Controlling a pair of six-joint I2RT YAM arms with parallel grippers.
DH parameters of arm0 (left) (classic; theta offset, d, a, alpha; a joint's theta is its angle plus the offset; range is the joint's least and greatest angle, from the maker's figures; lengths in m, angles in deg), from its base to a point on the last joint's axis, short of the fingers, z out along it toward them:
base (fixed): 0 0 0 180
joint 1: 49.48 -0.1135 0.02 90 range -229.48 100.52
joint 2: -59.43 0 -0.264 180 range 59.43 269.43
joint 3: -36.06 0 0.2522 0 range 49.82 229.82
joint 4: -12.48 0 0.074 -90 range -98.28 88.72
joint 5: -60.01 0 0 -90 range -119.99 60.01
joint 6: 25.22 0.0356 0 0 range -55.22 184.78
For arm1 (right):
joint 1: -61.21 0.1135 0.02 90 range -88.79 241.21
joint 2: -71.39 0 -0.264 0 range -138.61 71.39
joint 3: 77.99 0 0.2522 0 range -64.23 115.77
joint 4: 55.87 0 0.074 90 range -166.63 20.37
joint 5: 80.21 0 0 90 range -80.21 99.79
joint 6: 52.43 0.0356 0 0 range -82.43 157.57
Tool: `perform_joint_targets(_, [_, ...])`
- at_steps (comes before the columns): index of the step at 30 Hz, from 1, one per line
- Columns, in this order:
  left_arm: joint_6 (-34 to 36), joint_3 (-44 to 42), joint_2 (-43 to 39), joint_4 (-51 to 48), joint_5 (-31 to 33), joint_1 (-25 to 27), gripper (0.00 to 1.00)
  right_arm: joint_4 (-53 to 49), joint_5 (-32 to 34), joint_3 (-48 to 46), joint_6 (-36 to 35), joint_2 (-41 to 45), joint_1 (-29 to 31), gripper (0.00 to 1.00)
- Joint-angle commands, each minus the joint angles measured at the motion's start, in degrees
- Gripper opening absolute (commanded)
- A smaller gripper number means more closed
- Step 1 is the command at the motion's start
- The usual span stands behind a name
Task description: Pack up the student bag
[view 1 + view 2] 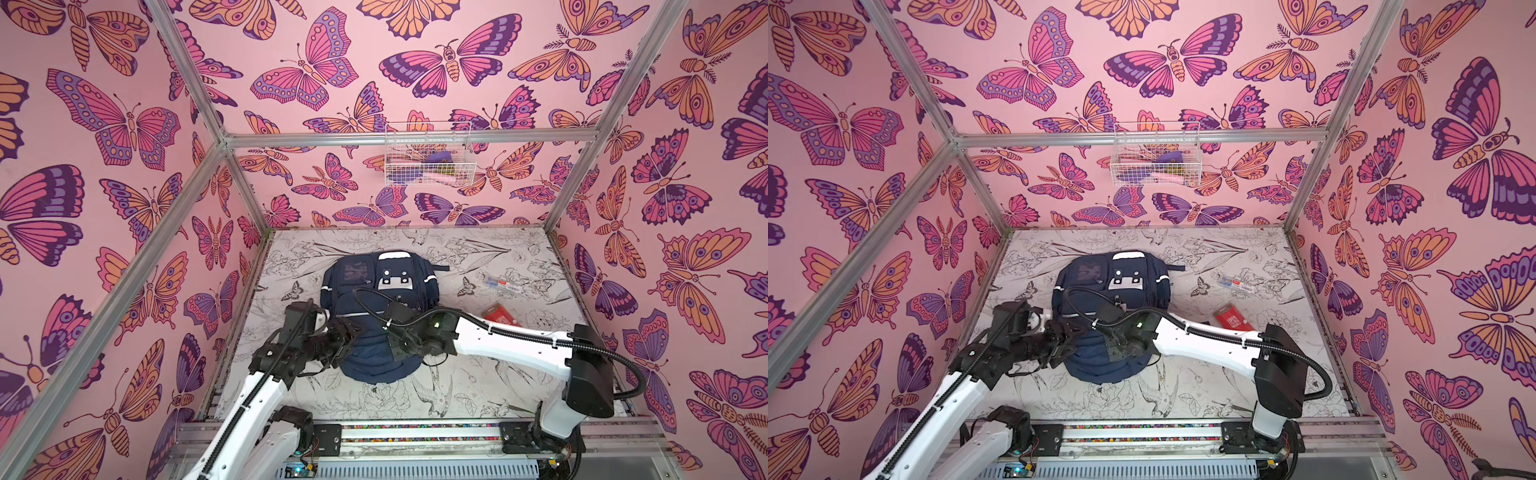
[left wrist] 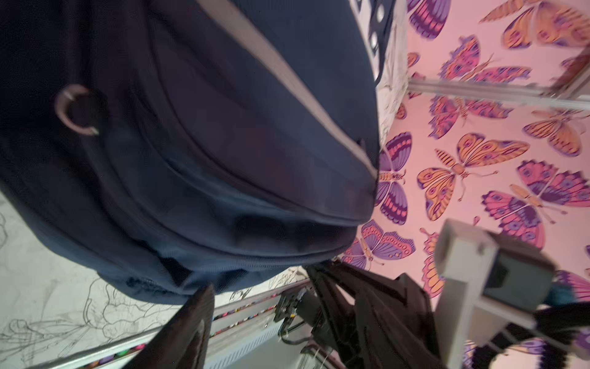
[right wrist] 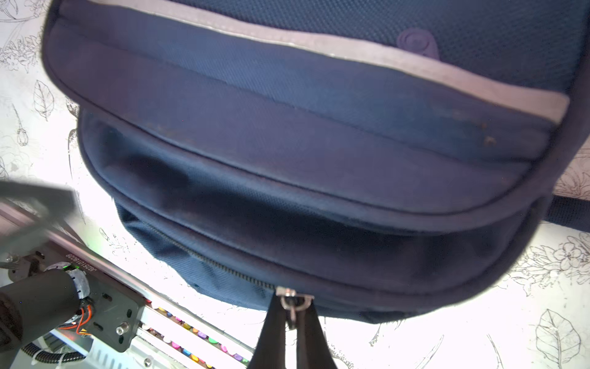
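Note:
The student bag [image 1: 382, 291] [image 1: 1117, 286], navy with white stripes and a dotted white patch, lies flat in the middle of the table. My left gripper [image 1: 353, 332] [image 1: 1077, 328] hovers at the bag's near left edge. In the left wrist view the left gripper [image 2: 261, 282] is open, with nothing between its fingers [image 2: 194, 306] and the bag's side [image 2: 191, 143] just beyond them. My right gripper [image 3: 292, 308] is shut on the metal zipper pull [image 3: 292, 302] at the near end of the bag [image 3: 287, 159]. From above, the wrist hides the right gripper [image 1: 399, 347].
A red packet [image 1: 500, 318] and a clear packaged item [image 1: 505, 284] lie on the table to the right of the bag. A white wire basket [image 1: 428, 160] with small items hangs on the back wall. The arm rail [image 1: 415, 432] runs along the front edge.

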State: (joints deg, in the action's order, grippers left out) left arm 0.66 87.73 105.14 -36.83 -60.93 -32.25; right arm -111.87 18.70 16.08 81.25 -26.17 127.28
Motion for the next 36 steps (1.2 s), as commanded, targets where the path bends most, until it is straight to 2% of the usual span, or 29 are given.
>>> perform_joint_targets(1, [-6.9,-0.8,2.0,2.5,5.0,5.1,0.71,1.8,-0.9,-0.2,0.8,1.1,0.3,0.00])
perform_joint_targets(5, [-9.9,-1.7,8.1,9.7,3.7,7.8,0.69,2.8,-1.3,-1.3,1.2,2.6,0.5,0.00])
perform_joint_targets(10, [-9.9,-0.8,11.5,13.2,5.1,8.4,0.58,2.8,-0.1,-3.5,1.8,4.7,0.7,0.00])
perform_joint_targets(13, [-10.0,-1.6,12.1,14.0,5.8,8.4,0.46,2.9,0.7,-5.4,2.0,6.4,0.7,0.00])
perform_joint_targets(20, [-9.3,-4.7,11.5,13.4,6.3,7.4,0.00,-2.4,6.7,-6.8,1.6,9.6,0.4,0.00])
perform_joint_targets(25, [-5.6,-4.5,9.2,8.8,6.0,5.0,0.00,-6.8,12.0,-9.0,-2.1,12.5,-3.0,0.00])
perform_joint_targets(31, [-0.5,-4.3,4.4,2.3,5.2,0.9,0.00,-6.3,11.6,-13.3,-9.4,15.3,-14.6,0.00])
perform_joint_targets(36, [3.3,-4.2,5.1,0.6,2.0,-0.4,0.00,-3.3,10.9,-11.9,-15.1,10.8,-22.9,0.00])
